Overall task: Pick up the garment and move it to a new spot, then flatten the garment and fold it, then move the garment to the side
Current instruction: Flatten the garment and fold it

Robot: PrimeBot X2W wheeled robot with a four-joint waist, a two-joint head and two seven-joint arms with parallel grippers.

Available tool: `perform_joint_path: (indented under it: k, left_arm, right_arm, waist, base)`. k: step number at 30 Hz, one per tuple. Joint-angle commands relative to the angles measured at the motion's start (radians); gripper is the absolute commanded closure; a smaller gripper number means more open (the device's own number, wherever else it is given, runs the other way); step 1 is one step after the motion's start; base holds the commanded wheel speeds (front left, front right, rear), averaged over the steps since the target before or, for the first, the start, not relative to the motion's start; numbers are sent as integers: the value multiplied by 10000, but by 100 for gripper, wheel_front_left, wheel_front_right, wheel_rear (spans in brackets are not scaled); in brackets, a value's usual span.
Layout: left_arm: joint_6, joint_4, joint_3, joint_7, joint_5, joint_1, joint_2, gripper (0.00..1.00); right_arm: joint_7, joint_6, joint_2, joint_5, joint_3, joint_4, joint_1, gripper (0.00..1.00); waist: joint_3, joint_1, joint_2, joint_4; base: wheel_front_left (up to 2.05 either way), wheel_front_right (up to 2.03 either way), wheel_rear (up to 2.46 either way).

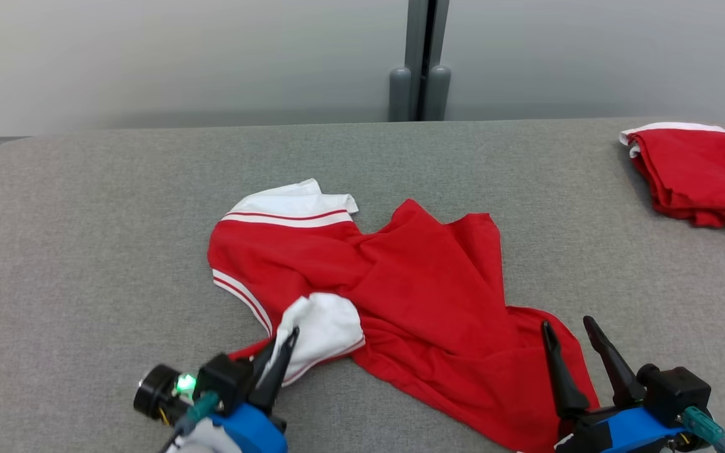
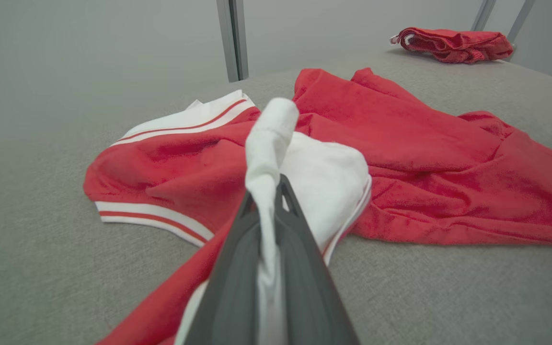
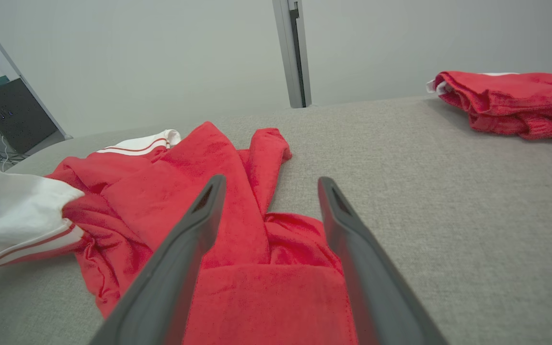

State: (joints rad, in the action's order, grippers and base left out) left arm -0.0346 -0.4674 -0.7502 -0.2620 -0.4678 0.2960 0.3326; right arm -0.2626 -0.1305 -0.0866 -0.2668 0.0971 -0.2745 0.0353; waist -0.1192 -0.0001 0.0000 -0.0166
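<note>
The garment (image 1: 425, 283) is lying crumpled around the middle of the surface (image 1: 85, 220), nearer the front edge than the back, with its lower part trailing toward the front edge. The left gripper (image 1: 290, 333) is pinching the white sleeve (image 1: 328, 327). Its fingers (image 2: 300, 268) are pressing together, and a fold of white cloth is rising from between them. The right gripper (image 1: 567, 322) is hovering at the hem (image 3: 276, 306) near the front edge, its fingers (image 3: 180, 258) standing wide apart. Whether their tips are touching the cloth is hard to tell.

The garment is looking soft, light and limp, a fairly thick knit that is bunching into loose folds. It will probably be sagging from whatever points are held and keeping no shape of its own. The rough cloth seems unlikely to slide out of a firm pinch, though a thin single layer might be tugged free. The sleeve cuff and the doubled hem look like the sturdiest places to grip, and holds set well apart should be spreading it as it lifts. A folded shirt (image 1: 702, 170) is lying at the back right corner, well apart.
</note>
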Motion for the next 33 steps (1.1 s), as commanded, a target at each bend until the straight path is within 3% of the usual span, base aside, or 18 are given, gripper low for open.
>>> perform_joint_path:
  k: [1,10,11,12,13,23,29,33]
  left_arm:
    - [70,187,157,-37,175,-334,14,100]
    - [-157,793,1093,-37,1504,-2331,-537,100]
    - [-192,813,1166,-39,1623,-2436,-631,64]
    - [-239,878,1289,-39,1699,-2509,-716,16]
    - [-267,956,1443,-39,1777,-2588,-782,0]
    - [-608,2996,4363,-31,2160,-2553,-1379,0]
    - [-655,2699,5891,-33,2310,-1333,-1498,0]
    - [-734,2031,6334,-30,2491,-595,-1454,0]
  right_arm:
    - [-28,-4,-51,-29,16,-14,-96,0]
    - [-28,-4,-160,-86,96,-88,-184,0]
    - [-28,-5,-166,-92,116,-100,-189,0]
    - [-28,-4,-166,-98,137,-106,-193,0]
    - [-28,-5,-173,-103,157,-112,-194,0]
    - [-28,-5,-204,-206,172,-72,-114,0]
    - [-28,-5,-123,-202,190,-113,7,0]
    - [-28,-5,-99,-183,132,-88,100,0]
  waist:
    - [2,1,0,-43]
    - [138,1,0,-234]
    - [153,1,0,-237]
    - [164,1,0,-233]
    - [174,1,0,-227]
    - [78,1,0,-18]
    - [-81,1,0,331]
    - [-258,1,0,593]
  base:
    - [0,0,0]
    - [0,0,0]
    - [0,0,0]
    - [0,0,0]
    - [0,0,0]
    - [0,0,0]
    - [0,0,0]
    - [0,0,0]
